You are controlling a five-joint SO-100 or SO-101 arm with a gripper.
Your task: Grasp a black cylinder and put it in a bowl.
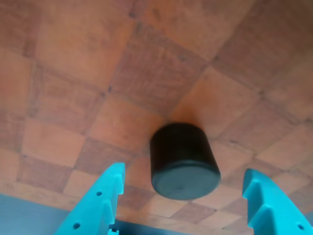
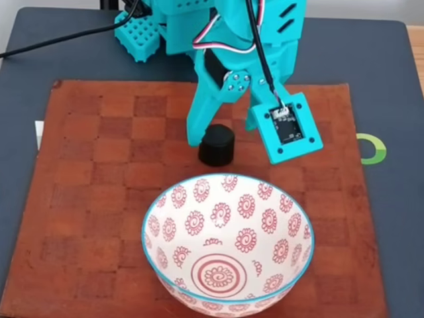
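The black cylinder (image 2: 216,145) stands upright on the brown checkered mat (image 2: 99,199), just behind the bowl. In the wrist view the black cylinder (image 1: 183,160) lies between my two teal fingers, with a gap on each side. My gripper (image 1: 185,178) is open and low around it, touching nothing. In the fixed view the gripper (image 2: 225,136) comes down from the teal arm above the cylinder. The bowl (image 2: 227,242) is white with red floral medallions and a light blue rim, and it sits at the front of the mat, holding nothing.
The mat lies on a dark grey table (image 2: 384,79). The arm's teal base (image 2: 142,33) and a black cable (image 2: 59,40) are at the back. A green-and-white ring mark (image 2: 372,148) is at the right of the mat.
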